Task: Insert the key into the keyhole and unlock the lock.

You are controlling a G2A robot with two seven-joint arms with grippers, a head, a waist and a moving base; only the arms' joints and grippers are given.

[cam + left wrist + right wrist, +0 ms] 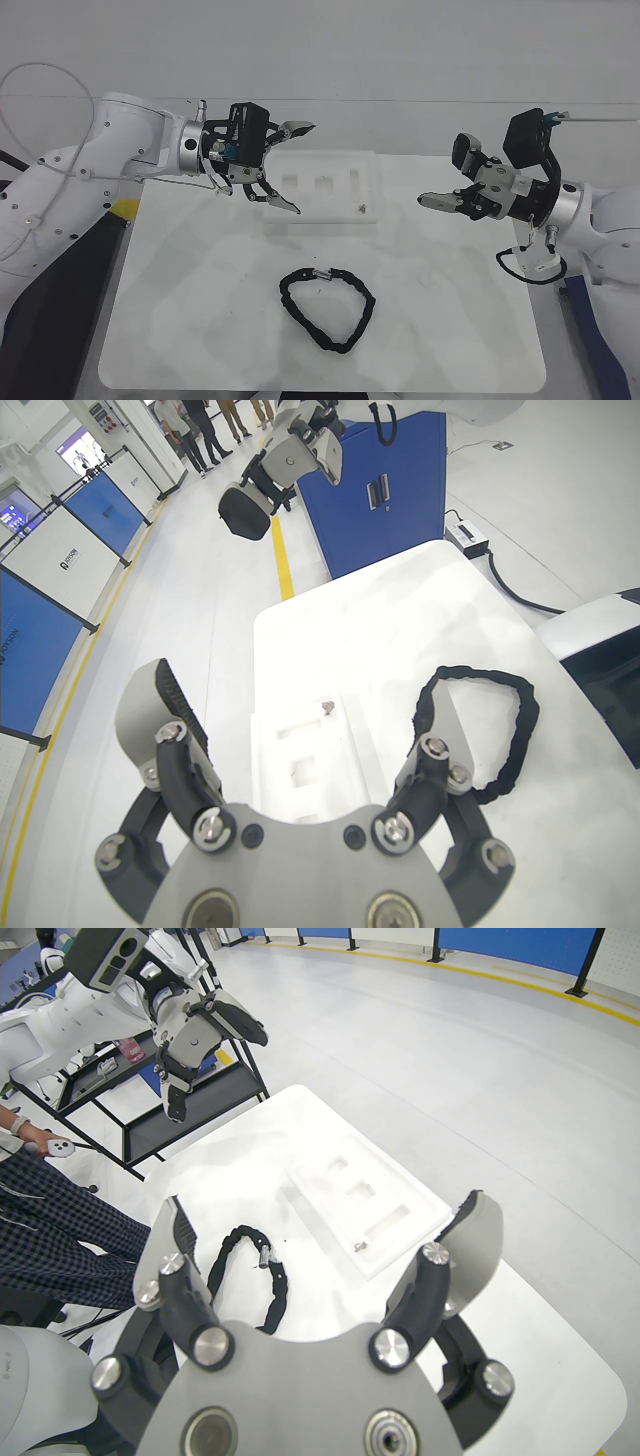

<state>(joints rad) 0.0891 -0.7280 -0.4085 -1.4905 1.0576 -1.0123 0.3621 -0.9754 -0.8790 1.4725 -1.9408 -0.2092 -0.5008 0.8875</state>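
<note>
**Black chain lock (327, 308) near, key (363, 208) beyond**

Fabric-sleeved and looped on the white table (200, 330) toward 6 o'clock, metal lock barrel (320, 272) at the loop's 12 o'clock. Farther in, small key lying at the 4 o'clock corner of a white foam tray (335, 214), well apart from the lock. Over the tray's 9 o'clock edge, left gripper (303, 169), spread wide and holding nothing. Off at the tray's 3 o'clock, right gripper (322, 1202), likewise wide and empty.
</note>
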